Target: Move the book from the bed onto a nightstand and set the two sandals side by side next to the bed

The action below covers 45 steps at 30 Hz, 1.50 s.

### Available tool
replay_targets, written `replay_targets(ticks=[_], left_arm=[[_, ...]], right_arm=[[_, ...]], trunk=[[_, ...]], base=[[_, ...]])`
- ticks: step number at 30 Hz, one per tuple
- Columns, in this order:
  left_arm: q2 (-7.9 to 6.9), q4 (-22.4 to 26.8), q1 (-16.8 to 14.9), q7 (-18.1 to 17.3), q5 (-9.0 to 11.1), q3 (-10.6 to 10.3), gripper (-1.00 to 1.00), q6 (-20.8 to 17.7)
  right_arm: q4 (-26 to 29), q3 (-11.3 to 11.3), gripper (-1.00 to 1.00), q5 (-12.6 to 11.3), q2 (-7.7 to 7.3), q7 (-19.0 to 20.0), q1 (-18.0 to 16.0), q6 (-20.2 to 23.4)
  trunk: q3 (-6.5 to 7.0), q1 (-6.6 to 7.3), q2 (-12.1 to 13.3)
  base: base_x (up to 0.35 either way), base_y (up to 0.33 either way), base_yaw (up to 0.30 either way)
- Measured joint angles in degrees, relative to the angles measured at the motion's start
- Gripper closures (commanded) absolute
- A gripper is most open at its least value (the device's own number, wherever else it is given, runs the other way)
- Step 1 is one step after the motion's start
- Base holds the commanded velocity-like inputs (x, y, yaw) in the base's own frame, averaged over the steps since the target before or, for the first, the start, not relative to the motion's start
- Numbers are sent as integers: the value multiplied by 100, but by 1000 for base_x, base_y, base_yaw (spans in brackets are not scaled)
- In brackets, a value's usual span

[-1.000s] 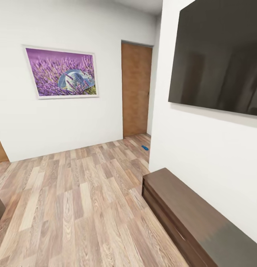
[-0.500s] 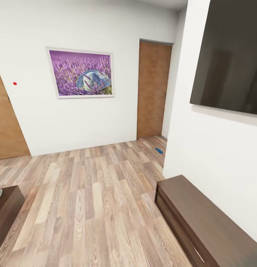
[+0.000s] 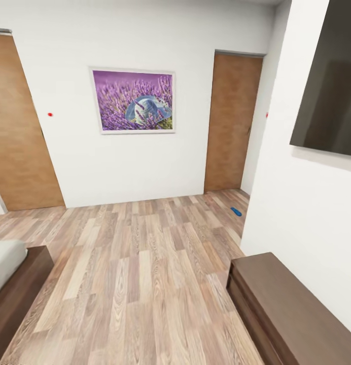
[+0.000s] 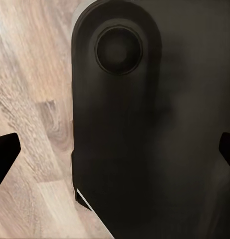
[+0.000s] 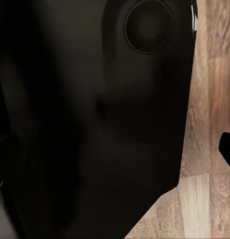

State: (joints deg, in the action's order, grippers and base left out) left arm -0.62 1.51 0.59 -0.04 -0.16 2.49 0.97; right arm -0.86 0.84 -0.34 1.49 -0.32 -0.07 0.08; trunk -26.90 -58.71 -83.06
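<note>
Facing a white far wall with a lavender picture [image 3: 133, 101] between two doors, blue sandal [image 3: 236, 211] on the floor far right by the right door [image 3: 232, 122], bed [image 3: 15, 284] corner near left, dark bench [image 3: 282, 309] near right, left gripper [image 4: 115, 154] spread wide, right gripper's state unclear.

No readable text, labels, brands or numbers showed anywhere. The framed picture [image 3: 133, 101] held only a lavender photo, the dark wall screen [image 3: 331, 96] was blank, and both doors were unmarked.
</note>
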Motion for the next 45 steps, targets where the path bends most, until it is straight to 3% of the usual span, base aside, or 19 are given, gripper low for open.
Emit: replay_targets(ticks=[20,45], left_arm=[[-7,0,0,4,0,0,-100,0],[8,0,0,2,0,0,-100,0]], right_arm=[[7,-3,-100,-6,0,0,1,-4],[7,-3,-100,-6,0,0,0,-3]], trunk=[[0,0,0],[0,1,0]], base=[[195,-45,39],[222,0,235]])
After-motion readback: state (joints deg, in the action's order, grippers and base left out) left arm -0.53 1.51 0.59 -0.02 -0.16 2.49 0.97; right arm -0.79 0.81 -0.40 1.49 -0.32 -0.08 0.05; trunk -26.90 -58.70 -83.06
